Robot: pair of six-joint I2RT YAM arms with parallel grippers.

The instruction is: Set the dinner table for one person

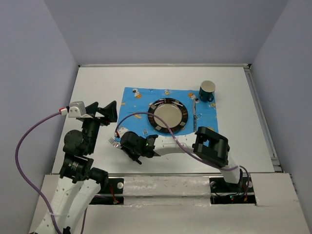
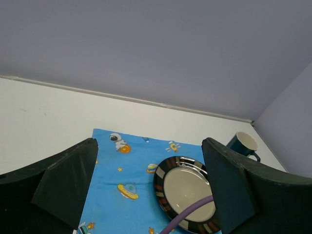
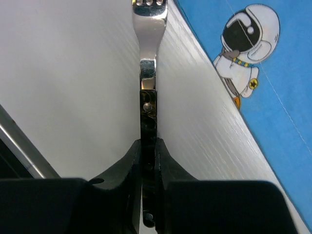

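Note:
On the white dinner table (image 1: 97, 87) lies a blue space-print mat (image 1: 141, 105) with a dark-rimmed plate (image 1: 168, 115) on it, a teal mug (image 1: 207, 91) at its far right corner and a knife (image 1: 195, 109) right of the plate. My right gripper (image 1: 127, 145) is shut on a fork (image 3: 147, 73) by its black handle, tines (image 1: 113, 142) pointing left, just off the mat's near left corner. My left gripper (image 1: 105, 113) is open and empty, raised left of the mat; its fingers (image 2: 68, 180) frame the plate (image 2: 187, 187) and mug (image 2: 243, 144).
A silver rail (image 1: 261, 117) runs along the table's right edge. Grey walls enclose the table on three sides. A purple cable (image 1: 161, 124) from the right arm crosses over the plate.

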